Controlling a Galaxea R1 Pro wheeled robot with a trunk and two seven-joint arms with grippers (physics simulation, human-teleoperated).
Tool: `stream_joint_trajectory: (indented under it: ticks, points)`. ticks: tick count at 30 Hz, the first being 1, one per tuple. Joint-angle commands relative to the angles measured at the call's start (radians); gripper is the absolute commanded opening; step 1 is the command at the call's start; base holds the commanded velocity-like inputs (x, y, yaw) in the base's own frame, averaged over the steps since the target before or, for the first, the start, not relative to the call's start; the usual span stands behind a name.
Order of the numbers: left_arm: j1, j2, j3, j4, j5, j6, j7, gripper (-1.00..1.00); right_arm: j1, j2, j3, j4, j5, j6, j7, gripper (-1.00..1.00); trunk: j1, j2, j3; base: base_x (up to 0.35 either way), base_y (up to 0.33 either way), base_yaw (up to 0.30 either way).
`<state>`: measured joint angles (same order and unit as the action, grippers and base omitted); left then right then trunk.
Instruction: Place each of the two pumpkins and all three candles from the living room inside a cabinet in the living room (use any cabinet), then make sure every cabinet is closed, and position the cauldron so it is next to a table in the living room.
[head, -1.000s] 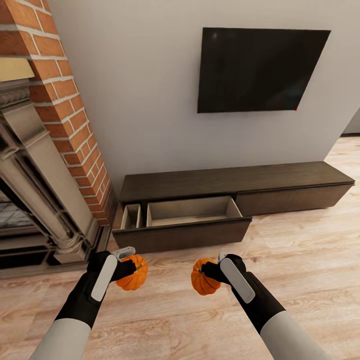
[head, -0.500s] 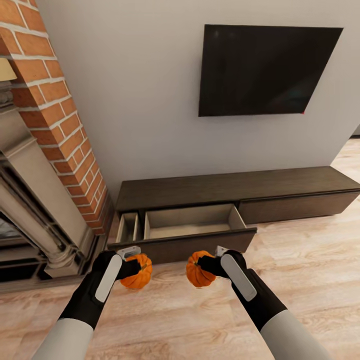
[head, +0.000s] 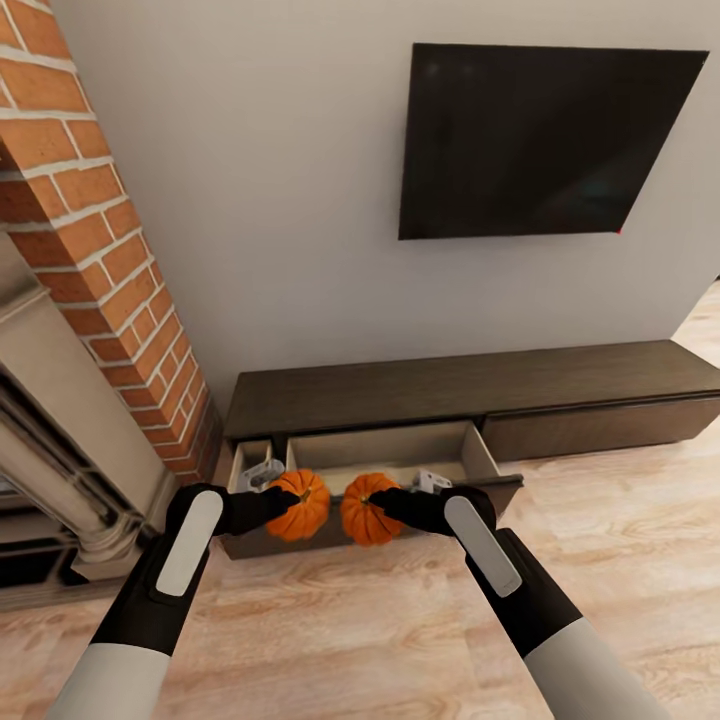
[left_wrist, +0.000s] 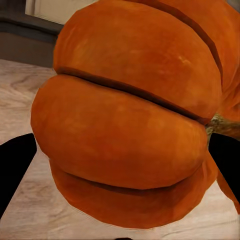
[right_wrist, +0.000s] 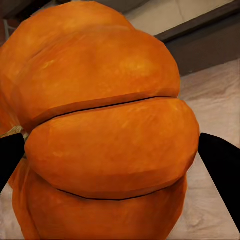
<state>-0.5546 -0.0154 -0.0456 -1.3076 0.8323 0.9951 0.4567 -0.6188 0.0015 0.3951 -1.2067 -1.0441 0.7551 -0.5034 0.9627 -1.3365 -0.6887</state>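
Holding one bright-orange ribbed pumpkin (head: 300, 504) in left gripper (head: 272, 492), another (head: 366, 508) in right gripper (head: 400, 497), side by side over open dark-brown wooden cabinet drawer (head: 385, 452).

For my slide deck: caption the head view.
Both grippers, left and right, hold orange pumpkins at the open cabinet drawer.

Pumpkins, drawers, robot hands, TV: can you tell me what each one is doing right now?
left pumpkin: held up by the left gripper, at the open drawer's front edge
right pumpkin: held up by the right gripper, beside the other
left drawer of the cabinet: pulled open
right drawer: shut
TV: dark
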Motion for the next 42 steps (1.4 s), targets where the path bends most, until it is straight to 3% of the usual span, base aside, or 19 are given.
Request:
stream_joint_trajectory:
  ticks: [1,18,32,36,42]
  points:
    - [-0.001,0.0,0.0,-0.001,0.016,0.0,0.012,-1.0,-0.001,0.0,0.001,-0.002,-0.013,-0.002,-0.011,-1.0,0.0,-0.001,-0.001,0.281,0.0,0.0]
    - [-0.001,-0.003,-0.001,-0.001,0.002,-0.004,0.022,-1.0,-0.001,-0.001,-0.001,0.012,-0.011,-0.011,-0.021,-1.0,0.0,-0.001,-0.001,0.325,-0.02,0.0]
    - [-0.001,-0.003,-0.038,0.006,-0.003,-0.009,0.028,-1.0,-0.001,0.0,-0.001,0.016,-0.01,-0.012,-0.028,-1.0,0.0,-0.001,-0.001,0.318,-0.159,0.0]
    - [-0.001,-0.008,-0.04,0.008,0.0,-0.01,0.1,-1.0,-0.001,0.004,-0.001,0.024,-0.005,-0.011,-0.049,-1.0,0.0,-0.001,-0.001,0.306,-0.144,0.0]
    - [-0.001,-0.014,-0.048,0.008,0.002,-0.013,0.25,-1.0,-0.001,0.005,0.0,0.037,-0.002,-0.014,-0.164,-1.0,0.0,-0.001,-0.001,0.112,-0.024,0.0]
